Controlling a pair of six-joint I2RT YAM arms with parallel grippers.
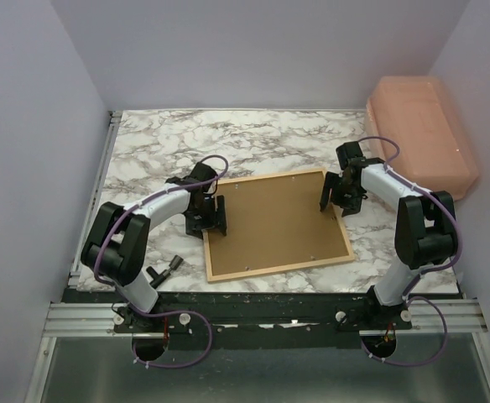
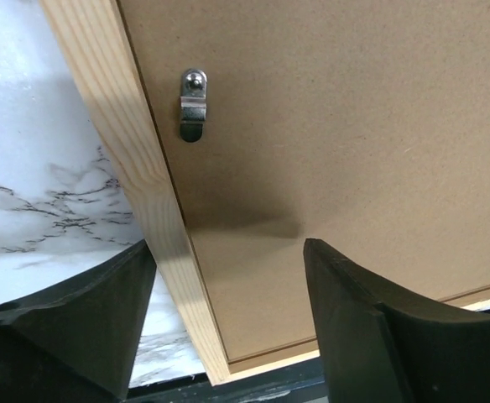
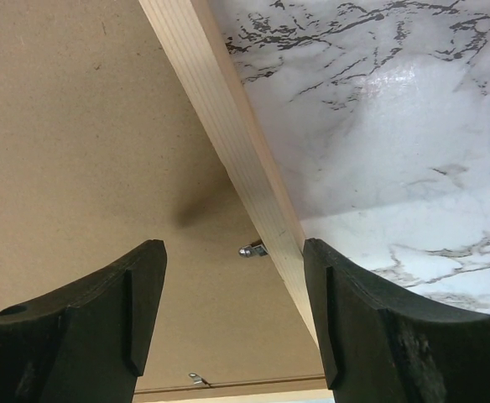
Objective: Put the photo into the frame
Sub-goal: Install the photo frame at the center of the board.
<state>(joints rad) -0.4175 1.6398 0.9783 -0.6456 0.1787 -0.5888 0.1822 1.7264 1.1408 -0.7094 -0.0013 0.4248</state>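
The frame [image 1: 280,267] of light wood lies face down in the middle of the marble table, with the brown backing board [image 1: 274,220] set in it. The photo is not in view. My left gripper [image 1: 213,219] is open, its jaws either side of the frame's left rail [image 2: 140,168], near a metal clip [image 2: 193,105]. My right gripper [image 1: 336,200] is open, its jaws either side of the frame's right rail [image 3: 237,134], near another clip [image 3: 253,249]. Neither gripper holds anything. The board fills much of both wrist views [image 2: 354,126] [image 3: 77,143].
A pink plastic bin [image 1: 421,134] stands upside down at the back right, close behind the right arm. A small black object [image 1: 169,266] lies by the table's front edge near the left arm. Pale walls close in the table on three sides.
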